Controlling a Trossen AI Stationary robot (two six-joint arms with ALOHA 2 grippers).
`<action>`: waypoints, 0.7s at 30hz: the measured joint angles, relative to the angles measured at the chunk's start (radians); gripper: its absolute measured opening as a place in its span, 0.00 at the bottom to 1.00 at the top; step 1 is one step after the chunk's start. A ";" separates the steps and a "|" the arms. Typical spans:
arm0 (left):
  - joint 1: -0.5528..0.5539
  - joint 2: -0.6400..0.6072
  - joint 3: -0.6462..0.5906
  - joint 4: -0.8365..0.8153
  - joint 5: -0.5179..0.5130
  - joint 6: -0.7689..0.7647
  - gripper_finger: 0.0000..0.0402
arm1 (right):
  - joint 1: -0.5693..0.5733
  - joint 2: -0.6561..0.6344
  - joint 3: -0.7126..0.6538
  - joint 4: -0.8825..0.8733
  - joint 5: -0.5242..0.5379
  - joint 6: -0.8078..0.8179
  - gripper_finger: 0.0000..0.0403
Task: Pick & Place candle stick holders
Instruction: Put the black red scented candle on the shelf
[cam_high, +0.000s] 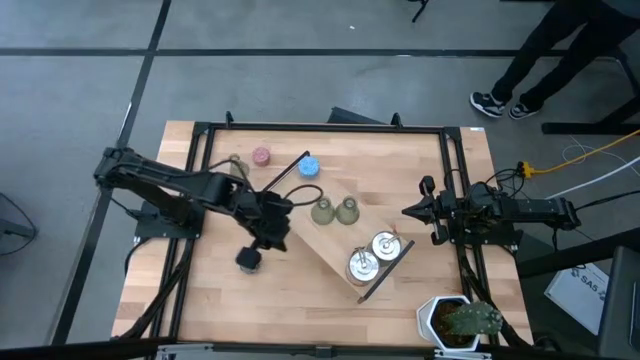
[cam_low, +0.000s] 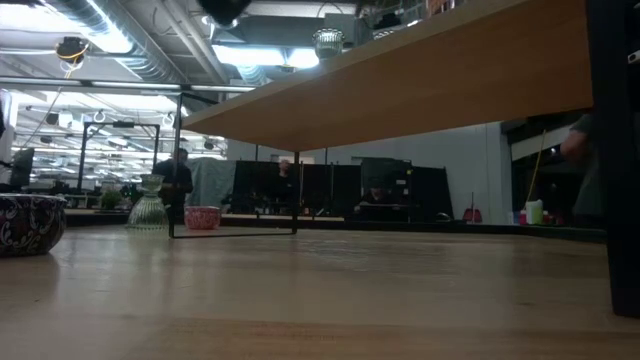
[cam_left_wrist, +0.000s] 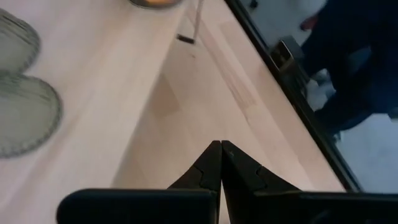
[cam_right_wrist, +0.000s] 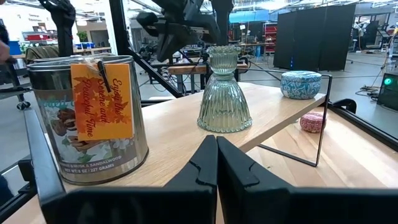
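Wooden tray (cam_high: 330, 250) holds silver holders (cam_high: 374, 255); potted plant (cam_high: 462, 320) near table corner.

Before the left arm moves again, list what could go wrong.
1. The left gripper, fingers shut, hangs beside the raised wooden tray; a swing could jolt it.
2. Two green glass holders and two silver candle tins stand on that tray and might slide or tip.
3. The right gripper, also shut, points at the tray's far side.
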 joint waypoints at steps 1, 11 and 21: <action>0.000 -0.019 -0.014 -0.008 0.007 0.013 0.00 | 0.000 0.000 0.000 0.000 0.000 0.000 0.00; -0.001 -0.186 -0.192 -0.015 0.030 0.084 0.00 | 0.000 0.000 0.000 0.000 0.000 0.000 0.00; -0.056 -0.197 -0.290 -0.015 0.020 0.087 0.01 | 0.000 0.000 0.000 0.000 0.000 0.000 0.00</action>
